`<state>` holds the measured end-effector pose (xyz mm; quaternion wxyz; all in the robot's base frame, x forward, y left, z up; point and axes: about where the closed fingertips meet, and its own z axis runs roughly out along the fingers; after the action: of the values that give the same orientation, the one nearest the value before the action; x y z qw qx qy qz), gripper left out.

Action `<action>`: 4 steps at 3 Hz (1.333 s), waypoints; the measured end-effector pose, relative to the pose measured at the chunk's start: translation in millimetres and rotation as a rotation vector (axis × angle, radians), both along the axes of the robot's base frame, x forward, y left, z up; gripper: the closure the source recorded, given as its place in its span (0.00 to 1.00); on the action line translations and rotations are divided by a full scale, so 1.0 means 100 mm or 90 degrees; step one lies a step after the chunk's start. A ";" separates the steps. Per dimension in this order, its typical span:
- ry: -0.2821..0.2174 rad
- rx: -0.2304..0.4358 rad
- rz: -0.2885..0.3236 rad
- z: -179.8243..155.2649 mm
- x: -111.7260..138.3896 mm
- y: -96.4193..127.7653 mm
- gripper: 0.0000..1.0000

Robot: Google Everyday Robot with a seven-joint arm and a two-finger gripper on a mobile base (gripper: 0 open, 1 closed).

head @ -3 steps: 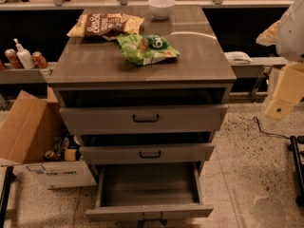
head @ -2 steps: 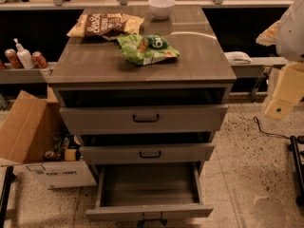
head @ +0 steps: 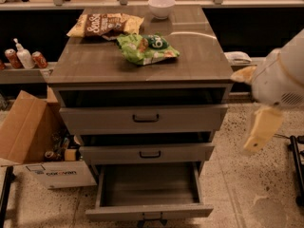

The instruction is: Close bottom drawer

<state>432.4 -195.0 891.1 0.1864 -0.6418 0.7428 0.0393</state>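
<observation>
The bottom drawer (head: 150, 212) of the grey-brown wood-grain cabinet is pulled far out, and its plain grey inside (head: 149, 184) is empty. Its small dark handle (head: 151, 217) sits at the lower frame edge. The middle drawer (head: 147, 153) and top drawer (head: 142, 118) each stand slightly open. My arm comes in from the right. Its white and cream end, the gripper (head: 261, 129), hangs to the right of the cabinet at top-drawer height, well apart from the bottom drawer.
A brown chip bag (head: 105, 24), a green snack bag (head: 147, 48) and a white bowl (head: 161, 6) lie on the cabinet top. An open cardboard box (head: 28, 137) stands on the floor at the left. Cans (head: 38, 59) and a bottle (head: 23, 56) sit on a shelf behind it.
My arm has moved down and a little left, toward the cabinet's right side. The drawers and the things on top have not moved.
</observation>
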 end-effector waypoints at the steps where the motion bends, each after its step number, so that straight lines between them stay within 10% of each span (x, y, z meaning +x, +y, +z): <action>1: 0.059 0.090 0.059 -1.09 -0.15 0.31 0.00; 4: 0.108 0.091 0.111 -2.01 -0.30 0.56 0.00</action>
<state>402.0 -139.4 689.8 0.1638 -0.6833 0.6928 0.1622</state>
